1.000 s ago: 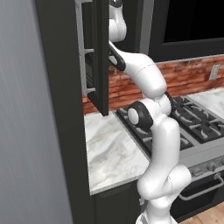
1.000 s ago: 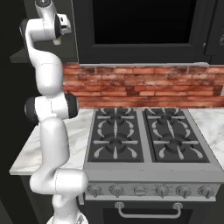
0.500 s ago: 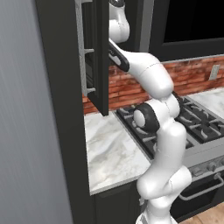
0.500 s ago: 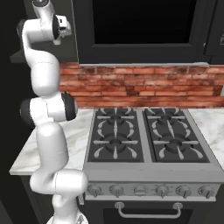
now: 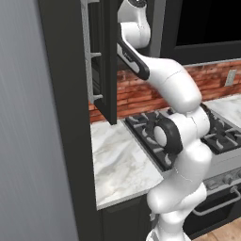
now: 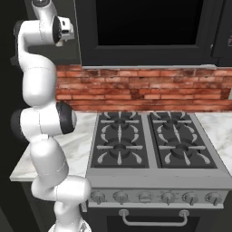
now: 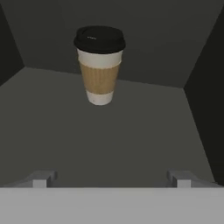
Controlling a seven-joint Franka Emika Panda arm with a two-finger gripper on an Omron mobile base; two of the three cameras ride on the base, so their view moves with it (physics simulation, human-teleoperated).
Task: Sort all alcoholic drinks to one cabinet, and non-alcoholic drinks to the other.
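Coffee cup, tan paper with a dark brown lid [image 7: 99, 63], stands upright at the back of the dark upper cabinet [image 7: 131, 140], apart from its walls. Two-finger gripper [image 7: 111, 178], jaws spread wide and empty, faces it. A careless withdrawal could clip the open cabinet door [image 5: 107, 61].

Arm's hand end is cut by the top edge in left base view, beside the open cabinet door [image 5: 109, 61], so gripper cannot be seen there. The door hides most of cabinet inside; its handle shows as thin grey pieces left of the door. Stove [image 6: 149, 149]: right part cut by picture edge in left base view, arm covers its front-left burners. In hand view, cabinet walls around the coffee cup [image 7: 99, 64] run out of frame at top & sides.
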